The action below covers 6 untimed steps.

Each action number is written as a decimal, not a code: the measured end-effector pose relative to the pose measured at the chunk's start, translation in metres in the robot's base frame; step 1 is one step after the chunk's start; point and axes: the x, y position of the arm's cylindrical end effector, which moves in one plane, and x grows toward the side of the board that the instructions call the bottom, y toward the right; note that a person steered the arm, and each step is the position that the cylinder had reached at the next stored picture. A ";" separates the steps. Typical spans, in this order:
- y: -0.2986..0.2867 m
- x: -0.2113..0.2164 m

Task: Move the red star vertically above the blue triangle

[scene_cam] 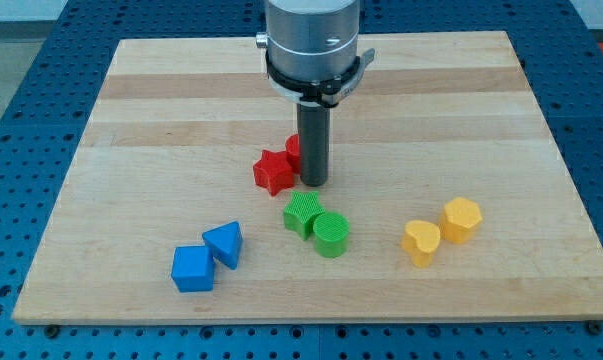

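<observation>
My tip (314,184) is a bare rod end effector with nothing to open or hold; it rests on the surface (161,110) just to the view's right of the red star (273,172), touching or nearly so, and hides most of the red cylinder (293,148) behind it. The blue triangle (224,243) lies toward the view's lower left of my tip, next to the blue cube (192,268).

The star probably needs a short push to the view's left, ending directly above the triangle. Keep the push through its centre so it does not spin aside.

The 2 green blocks (316,226) sit just below my tip, the 2 yellow blocks (441,231) to the lower right. Room on the left looks ample.
</observation>
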 end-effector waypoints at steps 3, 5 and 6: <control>-0.031 0.008; -0.104 0.019; -0.146 0.024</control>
